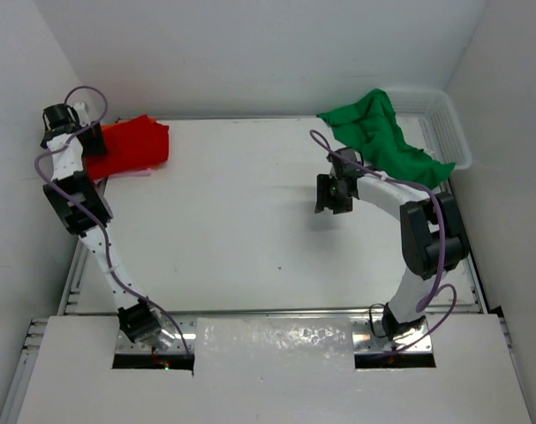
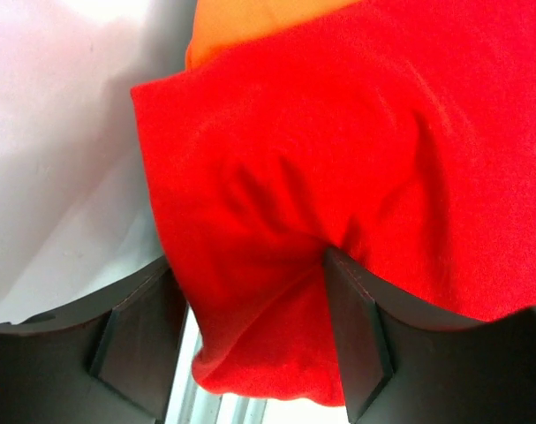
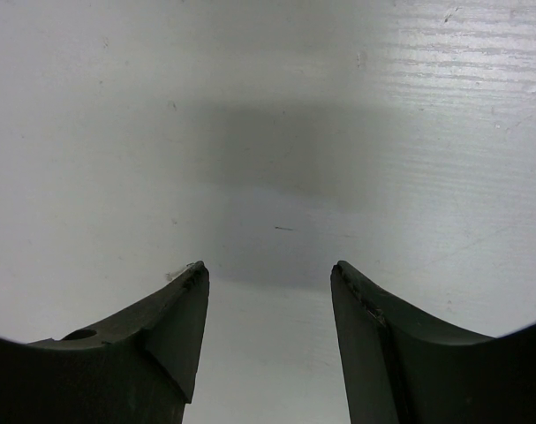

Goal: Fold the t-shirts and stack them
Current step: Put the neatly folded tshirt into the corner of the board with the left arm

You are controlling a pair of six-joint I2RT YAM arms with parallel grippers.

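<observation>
Inside the left pincer (image 2: 250, 309), red t-shirt (image 2: 338, 150)

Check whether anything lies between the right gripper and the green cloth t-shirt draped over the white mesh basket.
Nothing visible does. The open right gripper hangs over the white table; the green cloth t-shirt lies just beyond it, spilling from the white plastic mesh basket onto the table.
</observation>
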